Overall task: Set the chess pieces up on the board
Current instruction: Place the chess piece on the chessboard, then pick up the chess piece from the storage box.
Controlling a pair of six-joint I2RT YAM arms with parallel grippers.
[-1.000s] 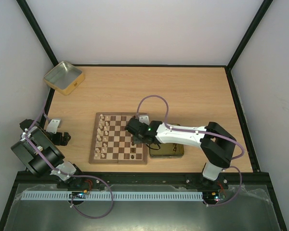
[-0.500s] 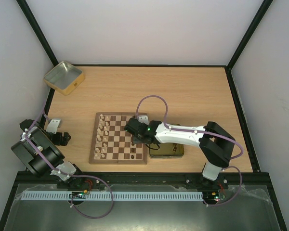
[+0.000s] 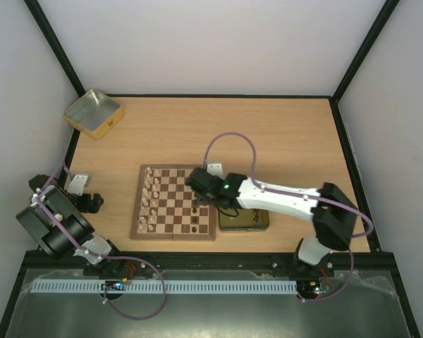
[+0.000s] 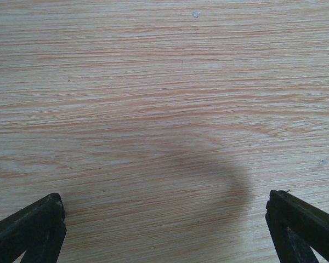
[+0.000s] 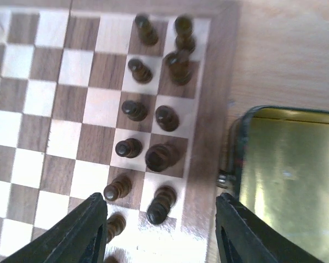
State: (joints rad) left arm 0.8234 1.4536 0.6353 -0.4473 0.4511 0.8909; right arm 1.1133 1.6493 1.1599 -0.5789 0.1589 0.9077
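Observation:
The chessboard (image 3: 170,184) lies mid-table; its rim also shows in the right wrist view (image 5: 204,164). Pale pieces (image 3: 149,199) stand along its left columns. Dark pieces (image 5: 163,156) stand in two columns by the right rim, with a few visible in the top view (image 3: 197,227). My right gripper (image 3: 199,196) hovers over the board's right side, jaws part open and empty (image 5: 160,230); a dark piece (image 5: 160,204) stands between the fingers below. My left gripper (image 3: 80,187) sits folded at the table's left, open and empty over bare wood (image 4: 164,219).
A yellow-gold tin (image 3: 244,219) lies just right of the board, under the right arm; it also shows in the right wrist view (image 5: 288,175). A square tin (image 3: 93,113) sits at the far left corner. Black frame rails edge the table.
The right arm has moved and its gripper has risen slightly over the board. The left arm has not moved.

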